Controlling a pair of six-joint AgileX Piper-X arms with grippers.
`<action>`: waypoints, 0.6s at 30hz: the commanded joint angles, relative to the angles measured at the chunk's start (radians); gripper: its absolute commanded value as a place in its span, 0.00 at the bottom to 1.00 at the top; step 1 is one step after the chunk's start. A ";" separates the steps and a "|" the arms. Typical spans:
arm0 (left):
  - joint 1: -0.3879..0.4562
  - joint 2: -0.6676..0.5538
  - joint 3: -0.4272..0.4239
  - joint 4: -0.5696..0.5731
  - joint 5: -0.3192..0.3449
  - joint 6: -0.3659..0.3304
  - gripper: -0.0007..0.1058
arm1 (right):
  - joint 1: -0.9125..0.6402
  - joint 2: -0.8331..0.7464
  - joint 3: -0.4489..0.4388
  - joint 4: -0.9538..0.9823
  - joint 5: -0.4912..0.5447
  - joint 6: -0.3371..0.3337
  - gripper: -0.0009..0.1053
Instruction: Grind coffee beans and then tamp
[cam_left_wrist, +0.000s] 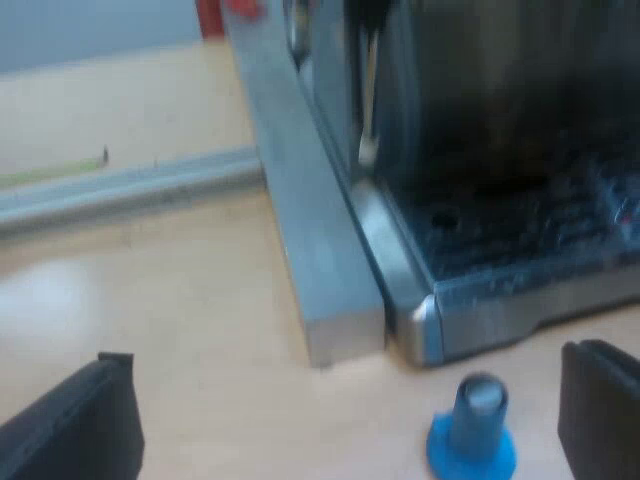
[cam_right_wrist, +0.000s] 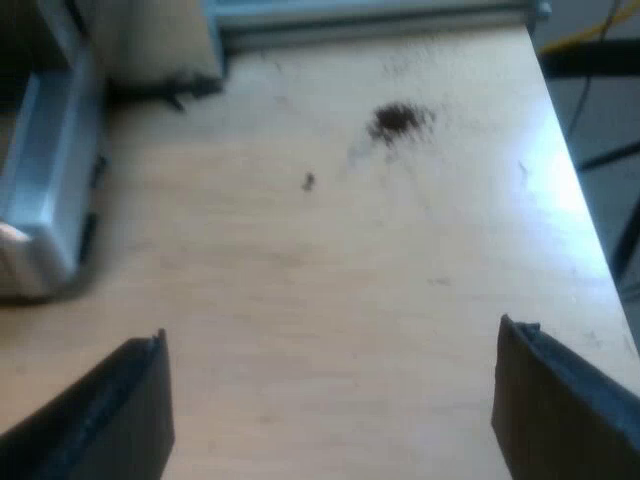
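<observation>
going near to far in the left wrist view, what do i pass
blue tamper, standing between the left gripper's open fingers → drip tray → espresso machine front → red bit farthest off, too cut off to name

a pale wooden table (cam_right_wrist: 330, 300) shows soft patches of glare, brightest near its edge. a grey metal rail (cam_left_wrist: 130, 190) runs across it and meets a flat grey bar (cam_left_wrist: 320, 270) at a right angle. past the rail, more wood reaches a blue-grey wall (cam_left_wrist: 90, 30). beyond the table's edge lies dim grey floor (cam_right_wrist: 600, 110).
</observation>
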 joint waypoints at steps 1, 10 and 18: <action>-0.028 -0.028 -0.056 -0.020 0.025 -0.021 0.81 | 0.008 0.038 -0.062 -0.010 -0.032 0.013 0.65; -0.170 0.125 -0.149 -0.038 0.105 -0.014 0.81 | 0.139 0.250 -0.253 0.089 -0.094 -0.038 0.65; -0.281 0.186 -0.149 -0.116 0.229 -0.014 0.81 | 0.275 0.390 -0.354 0.109 -0.190 -0.048 0.65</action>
